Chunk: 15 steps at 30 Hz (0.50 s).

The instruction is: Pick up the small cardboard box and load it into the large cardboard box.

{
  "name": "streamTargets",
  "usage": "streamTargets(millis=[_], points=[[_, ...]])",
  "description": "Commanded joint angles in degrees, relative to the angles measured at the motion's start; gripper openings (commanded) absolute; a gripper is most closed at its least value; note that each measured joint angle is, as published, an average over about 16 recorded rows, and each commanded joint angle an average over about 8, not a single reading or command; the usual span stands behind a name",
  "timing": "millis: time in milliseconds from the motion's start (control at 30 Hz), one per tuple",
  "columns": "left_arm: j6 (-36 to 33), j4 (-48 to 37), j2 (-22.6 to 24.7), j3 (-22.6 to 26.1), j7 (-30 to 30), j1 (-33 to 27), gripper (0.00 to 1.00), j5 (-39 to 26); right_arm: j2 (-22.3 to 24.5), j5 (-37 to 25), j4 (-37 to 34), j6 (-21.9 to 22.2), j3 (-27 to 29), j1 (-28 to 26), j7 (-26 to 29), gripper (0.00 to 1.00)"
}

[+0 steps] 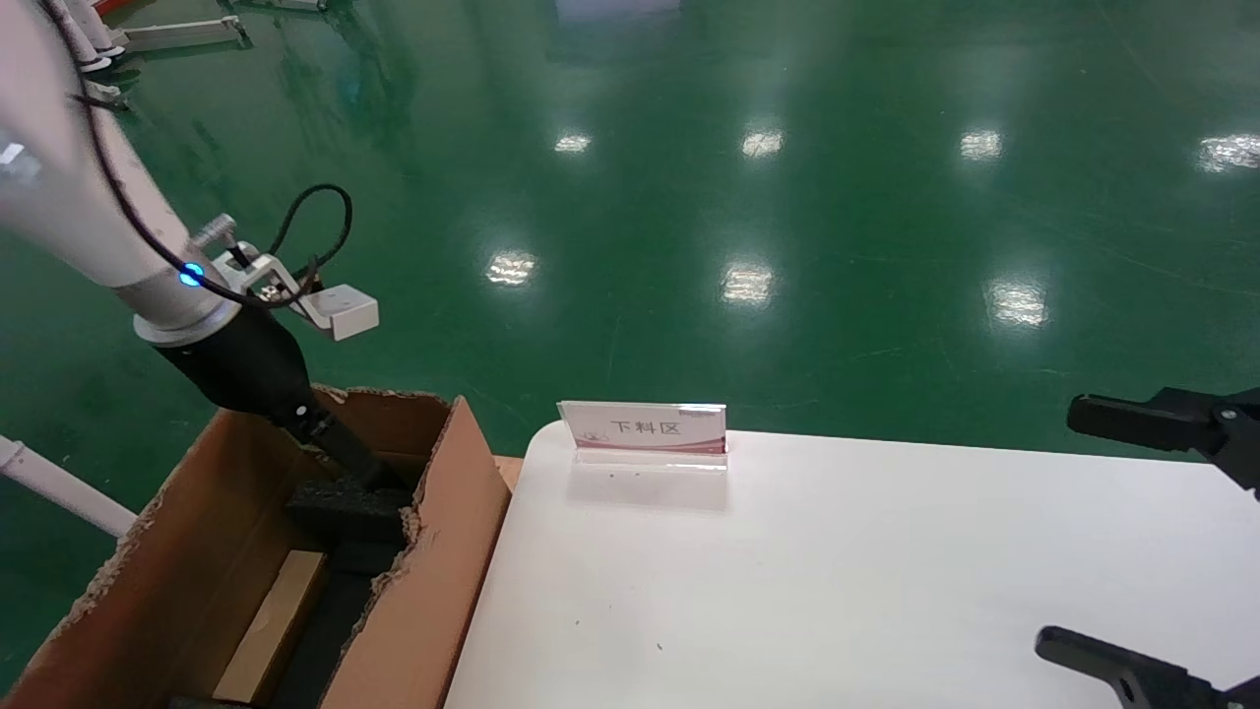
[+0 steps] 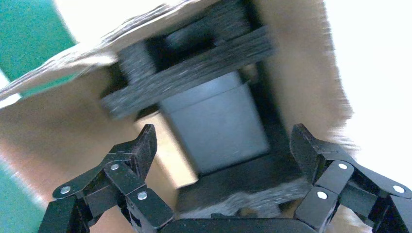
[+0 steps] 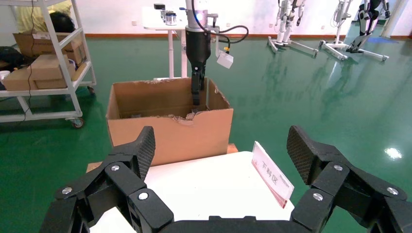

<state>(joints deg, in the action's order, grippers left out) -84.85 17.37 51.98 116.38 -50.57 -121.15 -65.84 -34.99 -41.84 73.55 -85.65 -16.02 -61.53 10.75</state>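
Two sets of jaws show, and both are spread wide with nothing in them; the right jaws hang idle at the right edge of the head view, over the smooth white bench (image 1: 837, 591). The left jaws are at the end of the white and black left arm (image 1: 236, 359), which reaches down into the big brown torn-edged large cardboard box (image 1: 443, 571) at the lower left of that view. The left wrist view shows their black fingers (image 2: 141, 145) far apart over a dark grey block (image 2: 218, 121) and rough black foam.

The plain flat brown small cardboard box (image 1: 274, 615) looks to be inside the big one now, low down near the bottom left corner of the head view; it lies just beside the black foam block (image 1: 345, 512). So the loading seems done, and I think the arm only needs to come out.

That could go wrong in a few ways. The arm sits very close to the ragged wall; if it lifts at a slant, it may hook the torn edge and tug or tip the whole carton. A finger could catch the foam and pull it up; that might push the small box out of place. I cannot tell if the small box lies fully flat; a bump could leave it leaning. A straight, slow lift looks safest.
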Motion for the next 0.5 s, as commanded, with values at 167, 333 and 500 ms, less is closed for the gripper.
streamTargets(millis=[167, 333, 500], points=[[-1.7, 3.7, -4.8, -3.5, 5.8, -1.8, 1.00, 5.2, 0.0, 0.0, 0.0, 0.0, 0.0, 0.0, 0.0, 1.00], [-2.1, 4.7, -6.1, -4.7, 7.6, -1.8, 1.00, 6.7, 0.0, 0.0, 0.0, 0.0, 0.0, 0.0, 0.0, 1.00], [-1.9, 5.0, -5.5, -5.6, 7.5, -1.0, 1.00, 6.1, 0.0, 0.0, 0.0, 0.0, 0.0, 0.0, 0.0, 1.00]])
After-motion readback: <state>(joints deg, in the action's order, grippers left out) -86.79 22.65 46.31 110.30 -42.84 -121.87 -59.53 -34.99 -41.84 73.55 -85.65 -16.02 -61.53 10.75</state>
